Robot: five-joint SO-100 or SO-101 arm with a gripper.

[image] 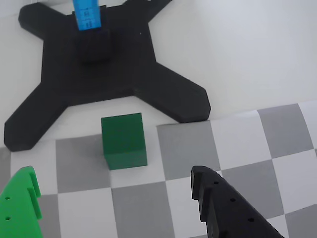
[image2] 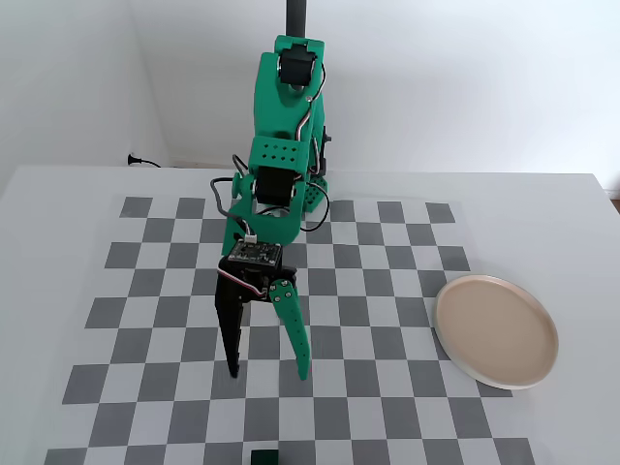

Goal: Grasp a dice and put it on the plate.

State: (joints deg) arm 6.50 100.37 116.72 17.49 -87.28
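Dice [image: 124, 141] sat at about twelve o'clock from the claw [image: 116, 186] in the wrist view, ahead of the spread, empty fingers. Plate [image2: 496, 330] lay well apart.

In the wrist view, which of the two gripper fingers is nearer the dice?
The black finger, lower right; the dice sits just up and left of it. The green finger at lower left is farther off.

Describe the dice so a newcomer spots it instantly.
In the fixed view, start at the checkered mat and go to its near edge, straight ahead of the open gripper. The dice sits there alone: a small, plain dark green cube, darker than the bright green arm and far from the beige plate.
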